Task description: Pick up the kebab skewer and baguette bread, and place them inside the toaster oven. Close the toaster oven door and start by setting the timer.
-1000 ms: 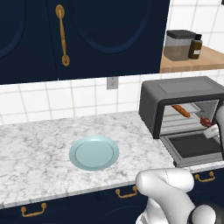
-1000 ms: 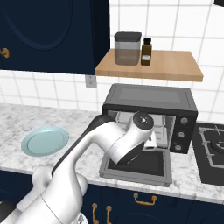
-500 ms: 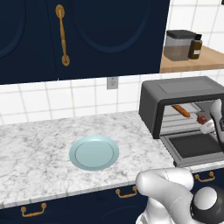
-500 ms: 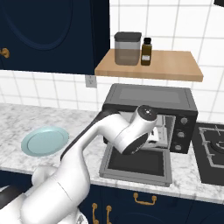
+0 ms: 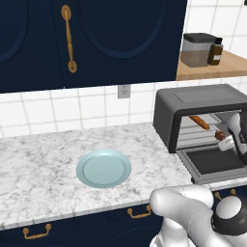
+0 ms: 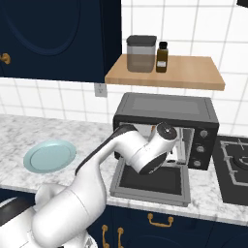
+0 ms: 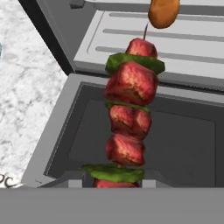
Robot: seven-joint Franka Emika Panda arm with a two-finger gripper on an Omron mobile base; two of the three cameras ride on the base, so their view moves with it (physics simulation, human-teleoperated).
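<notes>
The tool [image 5: 226,141] grips the kebab skewer [image 7: 129,113] at its lower end, held over the open toaster oven door [image 6: 150,181]; the baguette [image 5: 199,122] already lies on the rack inside the toaster oven [image 6: 167,109]. Risk: the skewer tip strikes the bread (it hangs close) or slips, landing on the door. The fingertips are apparently hidden below the meat.

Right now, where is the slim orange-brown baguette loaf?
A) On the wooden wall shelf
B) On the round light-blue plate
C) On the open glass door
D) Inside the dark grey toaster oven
D: the baguette loaf lies on the rack inside the toaster oven, behind the open drop-down door.
</notes>
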